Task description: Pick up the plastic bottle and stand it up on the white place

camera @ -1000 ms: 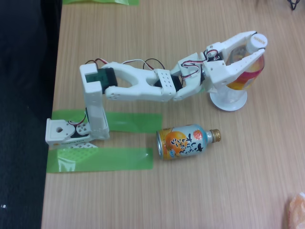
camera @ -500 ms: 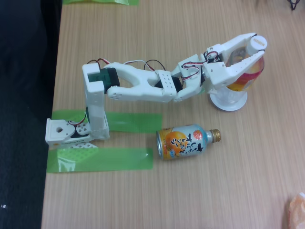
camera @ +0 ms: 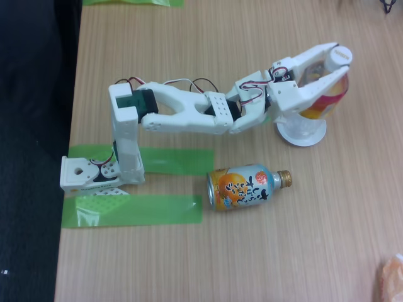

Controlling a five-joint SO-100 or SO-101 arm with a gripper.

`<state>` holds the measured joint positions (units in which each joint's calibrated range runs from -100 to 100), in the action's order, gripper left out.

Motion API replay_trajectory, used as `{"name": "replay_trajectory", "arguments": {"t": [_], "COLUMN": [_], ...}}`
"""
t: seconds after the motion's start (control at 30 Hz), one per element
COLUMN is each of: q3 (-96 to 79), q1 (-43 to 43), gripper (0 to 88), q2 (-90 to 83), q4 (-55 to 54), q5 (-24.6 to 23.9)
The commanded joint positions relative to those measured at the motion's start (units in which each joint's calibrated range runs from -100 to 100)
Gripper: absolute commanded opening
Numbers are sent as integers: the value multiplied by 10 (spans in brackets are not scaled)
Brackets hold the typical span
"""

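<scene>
1. While the bottle [camera: 324, 94] stands over the white disc [camera: 303, 133] in the fixed view, the gripper [camera: 337, 58] has both fingers closed around its upper part, near the white cap [camera: 339, 55]. Bottle looks roughly upright from this high camera; its base seems to sit on or just above the disc, but contact cannot be confirmed from this angle.

2. Same view, risk one: tip-over on release. Judged cause: the bottle is slim and tall, and the grip sits high. If one finger [camera: 310, 55] drags on the cap or label while opening, the bottle would likely lean and fall off the disc.

3. Risk two: dropped seating. If the base is not yet down on the disc, opening now would let it drop and rock. The disc is hardly wider than the base, so there is little margin for an off-centre landing.

4. Risk three: retreat path. The arm [camera: 189, 113] reaches across the table [camera: 208, 38] from the left. Pulling back before the fingers clear the bottle could sweep it over.

5. Risk four: the can [camera: 245, 187] lies on its side, near the disc, below it in the picture. A falling bottle could strike it, or roll toward it.
</scene>
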<state>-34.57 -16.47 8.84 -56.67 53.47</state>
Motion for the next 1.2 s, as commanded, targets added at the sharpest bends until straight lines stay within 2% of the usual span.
{"name": "replay_trajectory", "arguments": {"t": [0.0,1.17], "q3": [16,23], "q1": [-9,-2], "gripper": [105,101], "q2": [-1,16], "q4": [-2,-8], "q5": [0,1]}}
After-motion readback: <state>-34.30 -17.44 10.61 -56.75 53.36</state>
